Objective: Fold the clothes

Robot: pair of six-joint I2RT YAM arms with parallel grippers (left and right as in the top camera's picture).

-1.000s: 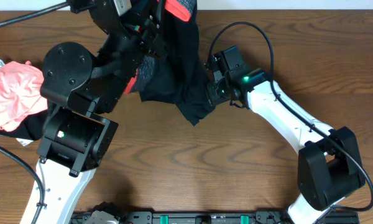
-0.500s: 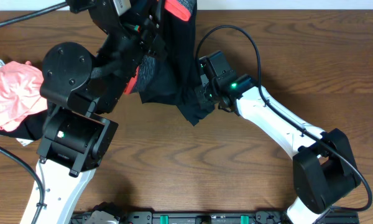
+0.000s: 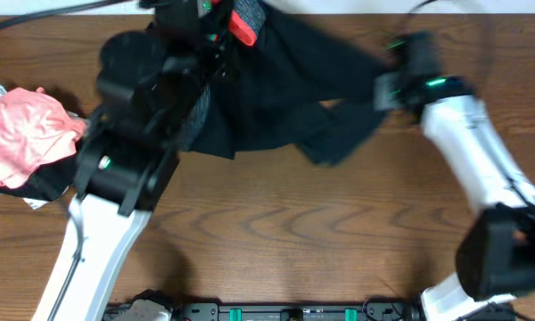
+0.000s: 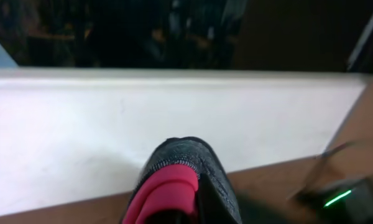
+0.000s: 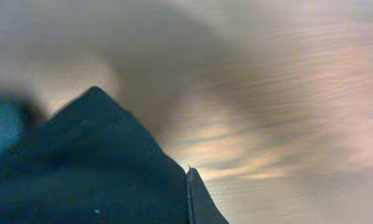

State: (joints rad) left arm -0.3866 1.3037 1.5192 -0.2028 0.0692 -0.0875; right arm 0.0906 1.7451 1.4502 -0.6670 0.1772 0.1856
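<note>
The clothes [image 3: 285, 89] are black leggings, held off the brown table and stretched between both arms along its far side. My left gripper [image 3: 223, 25] is shut on the grey waistband with its coral-red edge [image 3: 242, 24]; the left wrist view shows that bunched band [image 4: 174, 186] close up and hiding the jaws. My right gripper [image 3: 385, 91] is shut on a black leg end. In the blurred right wrist view, dark fabric [image 5: 81, 168] fills the lower left beside one of the fingers [image 5: 199, 205]. A loose fold [image 3: 334, 147] hangs down toward the table's middle.
A crumpled pink garment [image 3: 22, 134] lies on dark cloth at the table's left edge. A white surface [image 4: 174, 106] runs beyond the far edge. A black rail [image 3: 267, 312] lines the front edge. Both arm bases stand near the front corners.
My right gripper has shut on the black fabric and swung right and toward the far edge, pulling the leggings out wide. The left arm came down a little, still holding the waistband.
</note>
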